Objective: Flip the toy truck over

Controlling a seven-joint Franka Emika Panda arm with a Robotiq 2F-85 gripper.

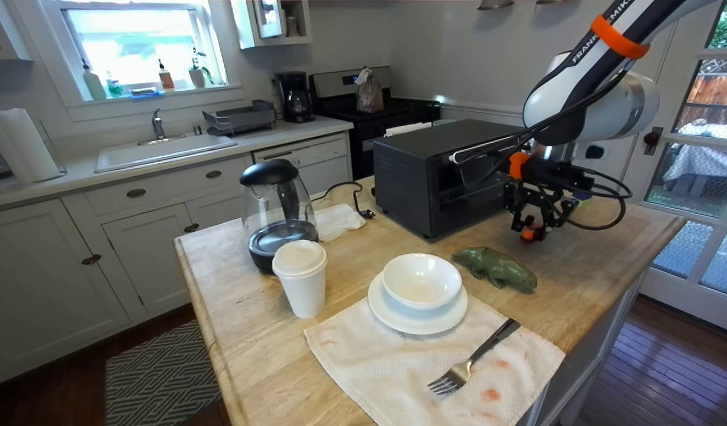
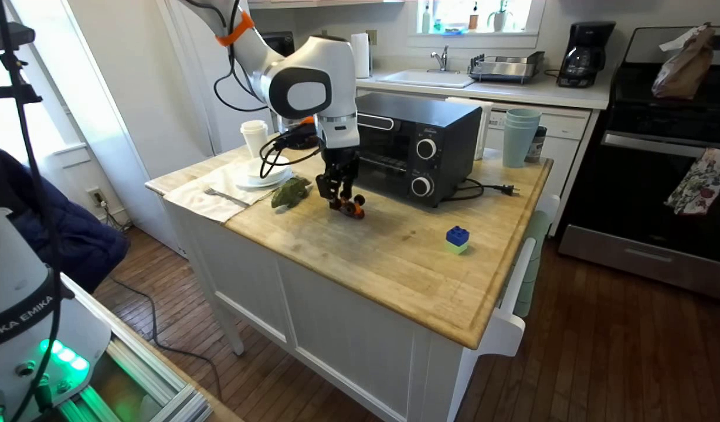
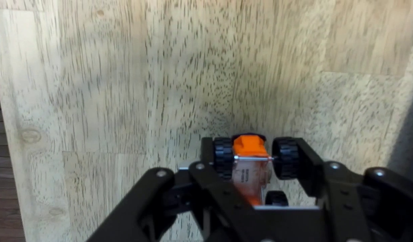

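Note:
The toy truck shows in the wrist view [image 3: 249, 174] with its orange end, a metal axle, black ridged wheels and a printed, underside-like face turned toward the camera. My gripper [image 3: 255, 156] has a finger against the outer side of each of the two wheels at that end, so it is shut on the truck. My gripper's own parts hide the truck's other end. In both exterior views the truck [image 1: 527, 235] [image 2: 353, 208] is between the fingertips, at or just above the wooden table [image 2: 395, 246]. I cannot tell whether it touches the table.
A black toaster oven [image 2: 418, 146] stands close beside my gripper. A green animal-shaped item [image 1: 495, 269] lies on the other side, near a white bowl [image 1: 422, 281], plate and fork [image 1: 473, 361]. A blue and green block stack [image 2: 457, 239] stands toward the table's far corner.

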